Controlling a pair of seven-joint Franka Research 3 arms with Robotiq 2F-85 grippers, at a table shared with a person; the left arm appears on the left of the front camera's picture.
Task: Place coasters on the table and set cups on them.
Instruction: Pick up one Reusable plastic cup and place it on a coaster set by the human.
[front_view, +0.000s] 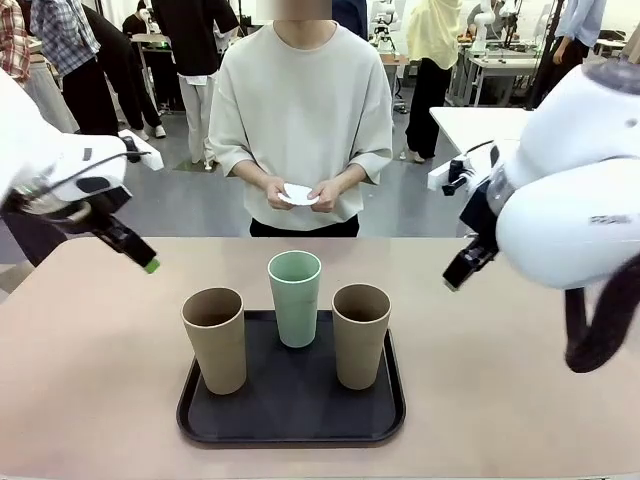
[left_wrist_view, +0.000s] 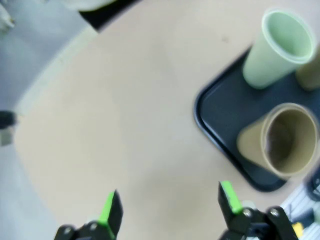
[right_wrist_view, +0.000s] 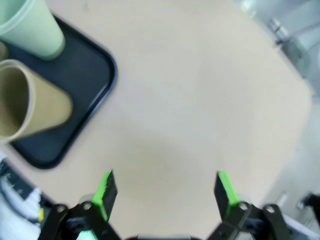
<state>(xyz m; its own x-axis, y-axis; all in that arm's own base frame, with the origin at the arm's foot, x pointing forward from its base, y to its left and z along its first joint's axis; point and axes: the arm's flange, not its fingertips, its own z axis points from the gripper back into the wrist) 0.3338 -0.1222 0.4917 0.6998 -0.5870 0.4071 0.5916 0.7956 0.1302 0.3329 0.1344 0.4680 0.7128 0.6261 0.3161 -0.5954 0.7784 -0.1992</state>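
Matte table (front_view: 90, 400) | tapered cups (front_view: 295, 300), rounded tray (front_view: 290, 412) | left hand (left_wrist_view: 169, 197), right hand (right_wrist_view: 165, 182) spread, apparently empty

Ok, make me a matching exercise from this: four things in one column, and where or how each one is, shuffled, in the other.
Column one:
1. mint green cup
2. coasters
3. left gripper
4. tray

Column two:
A. in the person's hands
B. black, flat on the table
C. open, over bare table
D. upright on the tray, at its far edge

Pairs: 1-D, 2-A, 3-C, 4-B
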